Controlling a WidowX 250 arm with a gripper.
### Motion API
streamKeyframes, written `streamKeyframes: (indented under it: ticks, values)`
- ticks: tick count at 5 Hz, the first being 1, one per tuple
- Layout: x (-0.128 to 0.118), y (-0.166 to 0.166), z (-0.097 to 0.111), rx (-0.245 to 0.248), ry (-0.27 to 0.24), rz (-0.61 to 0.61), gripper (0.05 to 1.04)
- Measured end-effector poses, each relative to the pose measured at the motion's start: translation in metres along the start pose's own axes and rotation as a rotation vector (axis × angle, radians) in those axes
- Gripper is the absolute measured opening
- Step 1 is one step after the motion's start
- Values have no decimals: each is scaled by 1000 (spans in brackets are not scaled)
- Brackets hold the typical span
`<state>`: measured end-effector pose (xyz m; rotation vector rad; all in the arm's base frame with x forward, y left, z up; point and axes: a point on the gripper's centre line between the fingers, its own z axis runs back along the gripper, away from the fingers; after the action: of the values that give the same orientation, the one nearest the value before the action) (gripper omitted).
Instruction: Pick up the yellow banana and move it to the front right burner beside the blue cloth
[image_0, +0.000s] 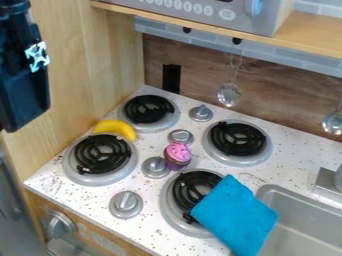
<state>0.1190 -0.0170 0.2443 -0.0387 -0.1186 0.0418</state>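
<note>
Banana (118, 128) between two burners (100, 155); pincer (24, 90) cut off by view's left edge.

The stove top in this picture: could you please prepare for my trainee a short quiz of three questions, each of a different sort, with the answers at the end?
1. Multiple choice. What lies partly over the burner nearest to the sink?
a) a pan
b) a blue cloth
c) a fork
2. True or false. The cupcake is nearer to the sink than the banana is.
3. Short answer. How many burners are there in all, counting the one partly covered?

Key: 1. b; 2. true; 3. four.
</note>
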Motion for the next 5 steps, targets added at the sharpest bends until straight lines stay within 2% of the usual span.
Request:
streamKeyframes:
  ticks: [1,2,3,5]
  values:
    - [0,0,-3,0,6,-2,1004]
    - [44,22,-32,1,24,83,1004]
    - [52,28,-42,-31,86,120,1004]
    - [52,28,-42,-32,86,123,1004]
